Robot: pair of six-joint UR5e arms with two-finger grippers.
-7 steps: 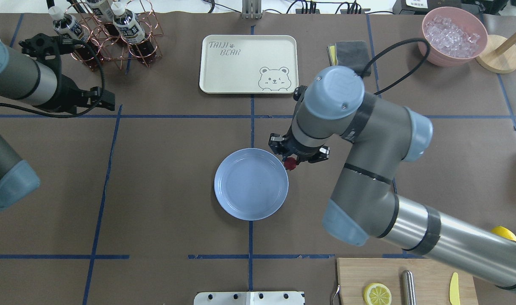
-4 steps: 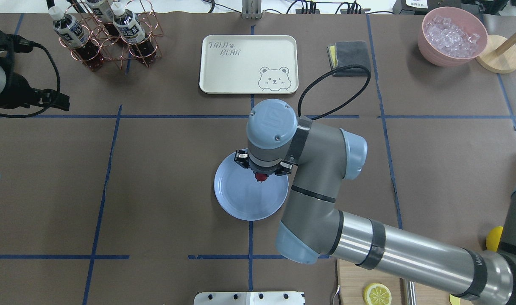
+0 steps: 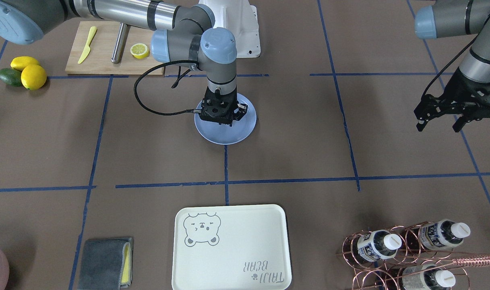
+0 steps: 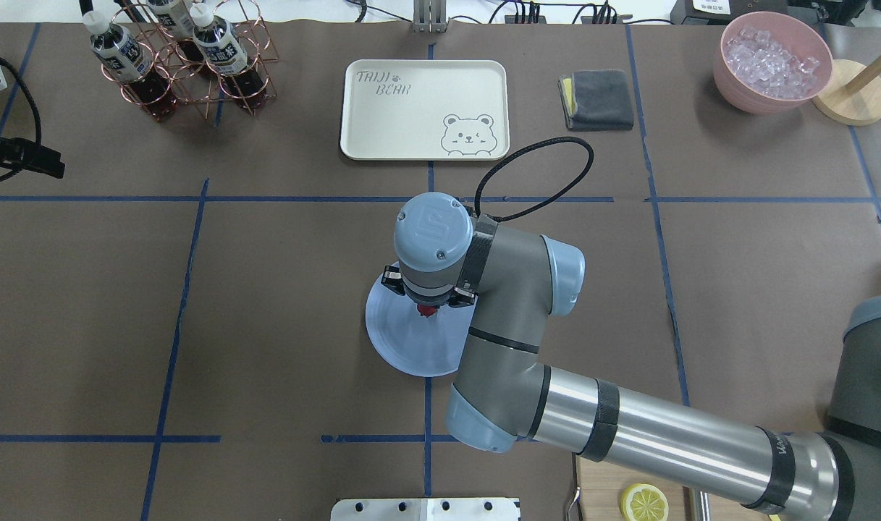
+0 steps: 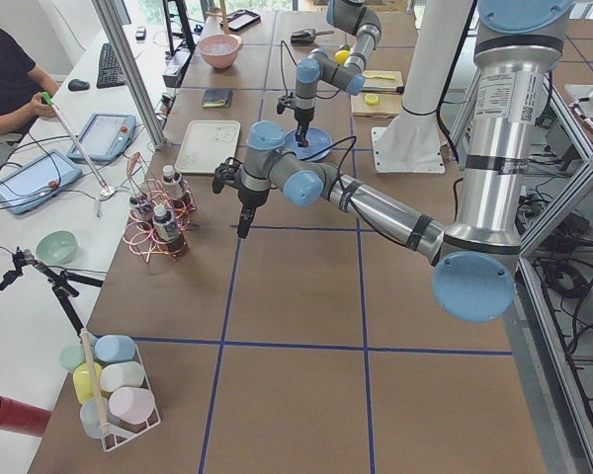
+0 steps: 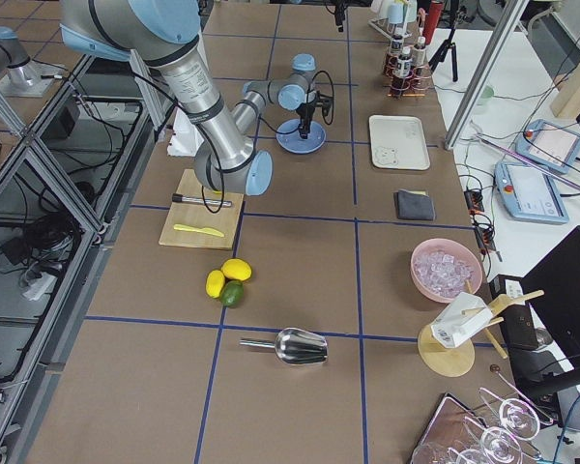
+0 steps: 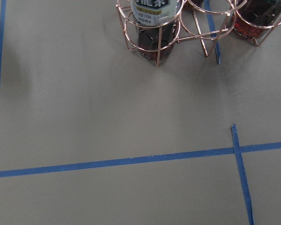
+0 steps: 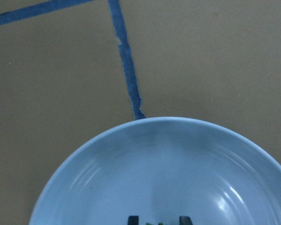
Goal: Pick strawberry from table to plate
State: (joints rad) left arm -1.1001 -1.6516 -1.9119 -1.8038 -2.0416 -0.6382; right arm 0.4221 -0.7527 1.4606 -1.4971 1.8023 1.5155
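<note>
The light-blue plate (image 4: 404,347) lies at the middle of the brown-paper table (image 4: 266,289). My right gripper (image 3: 220,119) points straight down over the plate's far half, shut on the small dark-red strawberry (image 4: 427,310), which shows just under the wrist. In the right wrist view the plate (image 8: 164,164) fills the lower half, and the two fingertips (image 8: 132,219) peek in at the bottom edge with a bit of green between them. My left gripper (image 3: 439,121) hangs open and empty far off to the left side, above bare table.
A cream bear tray (image 4: 424,108) sits behind the plate. A copper rack with bottles (image 4: 187,65) stands back left. A grey cloth (image 4: 596,98) and a pink bowl of ice (image 4: 772,61) are back right. The cutting board with a lemon half (image 4: 644,501) is front right.
My right arm has carried the strawberry leftward from beside the plate's right rim to over the plate and come lower. The left arm has drawn back toward the left edge.
</note>
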